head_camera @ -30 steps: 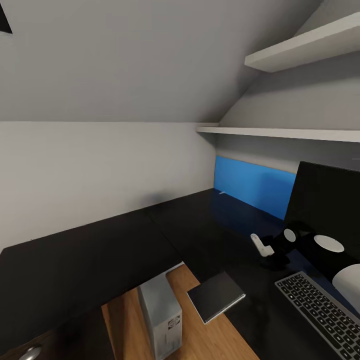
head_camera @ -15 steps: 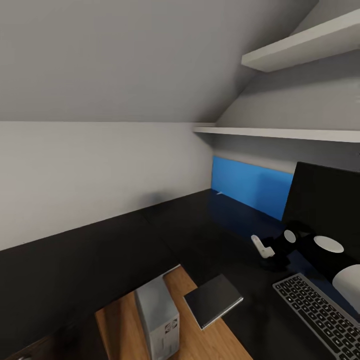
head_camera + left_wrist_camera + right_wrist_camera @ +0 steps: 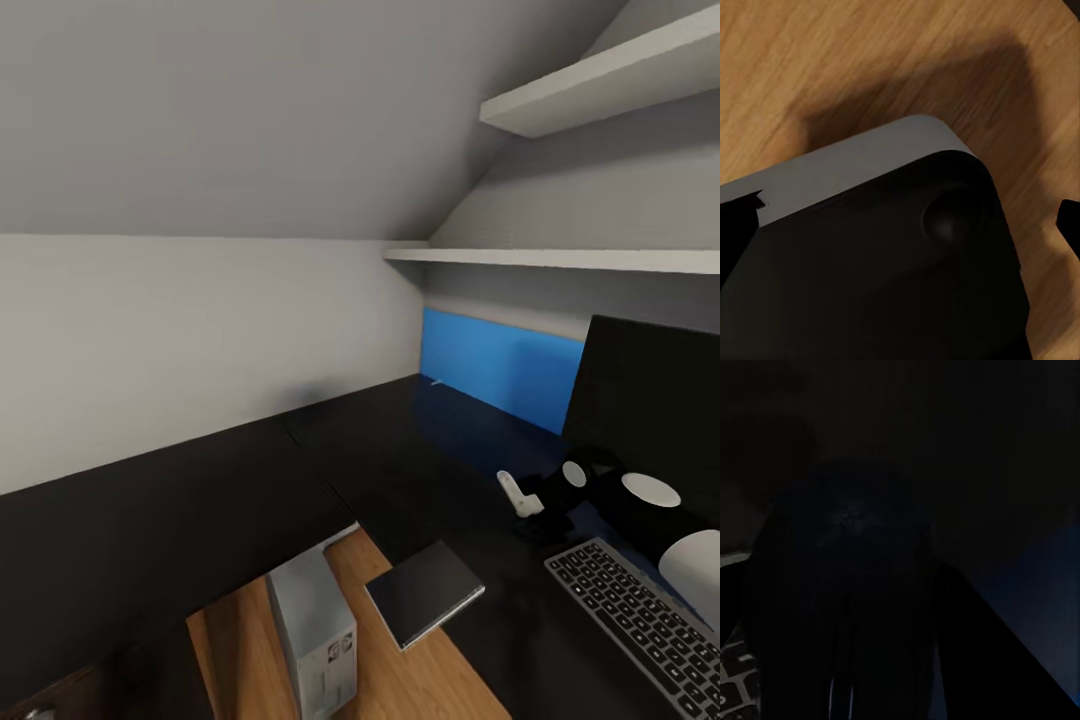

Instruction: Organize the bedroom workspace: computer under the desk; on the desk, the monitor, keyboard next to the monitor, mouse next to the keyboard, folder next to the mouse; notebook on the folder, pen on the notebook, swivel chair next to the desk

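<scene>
The desk (image 3: 200,520) lies bare leftward; the monitor (image 3: 650,390) and keyboard (image 3: 640,620) crowd its right end.

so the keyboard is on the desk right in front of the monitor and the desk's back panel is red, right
Not quite: the back panel is blue, not red, as the head view shows. The rest holds: the keyboard lies on the desk in front of the monitor.

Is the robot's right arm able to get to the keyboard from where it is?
Probably yes. The right arm already lies over the desk just behind the keyboard, in front of the monitor, and nothing sits between them. Its gripper's state cannot be told.
</scene>
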`<state>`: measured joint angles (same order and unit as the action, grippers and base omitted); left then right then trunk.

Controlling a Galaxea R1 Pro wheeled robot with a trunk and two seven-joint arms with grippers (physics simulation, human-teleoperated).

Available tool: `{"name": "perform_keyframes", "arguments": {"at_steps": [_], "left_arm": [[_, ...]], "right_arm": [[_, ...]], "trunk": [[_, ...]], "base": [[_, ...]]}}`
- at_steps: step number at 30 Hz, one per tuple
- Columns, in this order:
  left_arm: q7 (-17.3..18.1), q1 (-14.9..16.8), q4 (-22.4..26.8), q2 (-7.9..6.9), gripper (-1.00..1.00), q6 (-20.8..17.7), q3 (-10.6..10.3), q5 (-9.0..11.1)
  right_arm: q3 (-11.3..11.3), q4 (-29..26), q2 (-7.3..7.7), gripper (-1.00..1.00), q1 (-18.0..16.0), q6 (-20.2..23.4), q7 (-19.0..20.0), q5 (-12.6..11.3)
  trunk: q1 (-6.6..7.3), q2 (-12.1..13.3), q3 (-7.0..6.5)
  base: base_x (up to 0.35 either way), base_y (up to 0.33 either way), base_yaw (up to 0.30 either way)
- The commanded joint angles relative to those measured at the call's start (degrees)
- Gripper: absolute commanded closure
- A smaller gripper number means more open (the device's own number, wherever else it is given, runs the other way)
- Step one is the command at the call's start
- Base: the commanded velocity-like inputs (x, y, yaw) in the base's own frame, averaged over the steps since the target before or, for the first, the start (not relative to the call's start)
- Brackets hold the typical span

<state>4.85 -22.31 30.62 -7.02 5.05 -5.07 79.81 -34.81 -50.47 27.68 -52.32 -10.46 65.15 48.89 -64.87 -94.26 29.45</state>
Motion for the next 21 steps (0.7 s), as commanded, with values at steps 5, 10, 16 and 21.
{"name": "perform_keyframes", "arguments": {"at_steps": [5,10,16,21], "left_arm": [[0.5,0.0,0.0,-0.06,-1.00,0.4,-0.6,0.4],[0.6,0.0,0.1,0.35,-1.00,1.1,-1.0,-0.4],[0.7,-0.1,0.1,0.53,-1.00,1.9,-1.2,-0.7],[0.6,-0.1,0.0,0.52,-1.00,1.8,-1.2,-0.6]], "right_arm": [[0.0,-0.1,-0.62,1.00,-0.1,-0.3,-0.1,0.3],[-0.3,-0.1,-0.78,1.00,-0.1,-0.3,-0.9,0.5],[-0.5,2.3,-0.83,1.00,-0.1,-0.3,-2.1,0.6],[-0.5,3.7,-0.93,1.00,-0.1,-0.2,-3.2,1.9]], "trunk": [[-0.23,-0.4,0.24],[-0.23,-0.4,0.24],[-0.23,-0.4,0.24],[-0.23,-0.4,0.24]], "base": [[0.000,0.000,0.000],[0.078,0.000,0.000],[0.203,0.000,0.000],[0.044,0.000,0.000]]}}
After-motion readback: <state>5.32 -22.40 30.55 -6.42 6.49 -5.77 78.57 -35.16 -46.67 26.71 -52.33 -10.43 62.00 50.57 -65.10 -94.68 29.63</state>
